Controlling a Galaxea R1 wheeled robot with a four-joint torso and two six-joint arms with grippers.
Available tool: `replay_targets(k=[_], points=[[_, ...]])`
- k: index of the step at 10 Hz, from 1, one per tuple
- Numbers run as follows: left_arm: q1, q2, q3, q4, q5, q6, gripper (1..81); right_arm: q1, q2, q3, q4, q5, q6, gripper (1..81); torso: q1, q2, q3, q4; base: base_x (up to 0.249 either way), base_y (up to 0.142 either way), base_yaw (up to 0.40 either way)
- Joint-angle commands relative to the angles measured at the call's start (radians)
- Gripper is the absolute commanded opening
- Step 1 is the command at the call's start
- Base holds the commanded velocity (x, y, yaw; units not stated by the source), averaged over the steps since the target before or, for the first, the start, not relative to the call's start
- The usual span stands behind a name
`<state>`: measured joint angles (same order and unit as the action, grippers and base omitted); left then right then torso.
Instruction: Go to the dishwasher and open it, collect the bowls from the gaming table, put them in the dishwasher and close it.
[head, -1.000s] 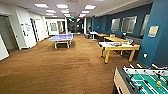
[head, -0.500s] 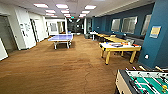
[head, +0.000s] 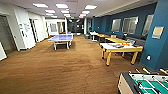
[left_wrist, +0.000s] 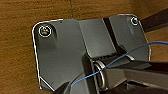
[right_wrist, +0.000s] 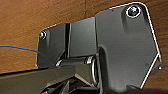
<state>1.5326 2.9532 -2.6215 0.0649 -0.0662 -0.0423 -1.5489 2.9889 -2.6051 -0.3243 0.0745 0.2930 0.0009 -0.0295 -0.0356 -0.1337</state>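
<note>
Before you lies a long recreation room with a brown carpet floor (head: 62, 72) running from the foreground to the far doors. On your right stands a dark blue wall (head: 160, 42) with windows (head: 130, 24); on your left, white walls and doors (head: 27, 30).

The gaming table (head: 118, 47), with its white worktop and yellow legs, stands to the right of centre, near the blue wall. Several small items (head: 117, 45) lie on its worktop, some orange and some darker; you cannot tell from here which of them are bowls.

A blue table-tennis table (head: 61, 38) stands left of centre, farther down the room and well apart from the gaming table. Behind the gaming table, along the blue wall, more yellow tables (head: 112, 39) follow.

At the lower right corner you see the football table (head: 145, 83), with a green field and rods.

In both wrist views you look past the robot's dark plate onto the brown carpet, with a thin blue cable (left_wrist: 120, 60) crossing. For both the left gripper and the right gripper, you cannot tell whether they are open or closed.
</note>
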Motion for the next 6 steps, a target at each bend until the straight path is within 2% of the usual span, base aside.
replay_targets(k=[1,6], points=[[-0.050,-0.008,0.000,-0.004,0.051,0.001,81.1,0.056,0.003,0.004,0.010,-0.044,0.003,81.1,0.000,0.000,0.000,0.000,0.160,0.000,0.000],[-0.050,-0.008,0.000,-0.004,0.051,0.001,81.1,0.060,0.012,0.002,0.010,-0.050,0.003,81.1,0.000,0.000,0.000,0.000,0.160,0.000,0.000]])
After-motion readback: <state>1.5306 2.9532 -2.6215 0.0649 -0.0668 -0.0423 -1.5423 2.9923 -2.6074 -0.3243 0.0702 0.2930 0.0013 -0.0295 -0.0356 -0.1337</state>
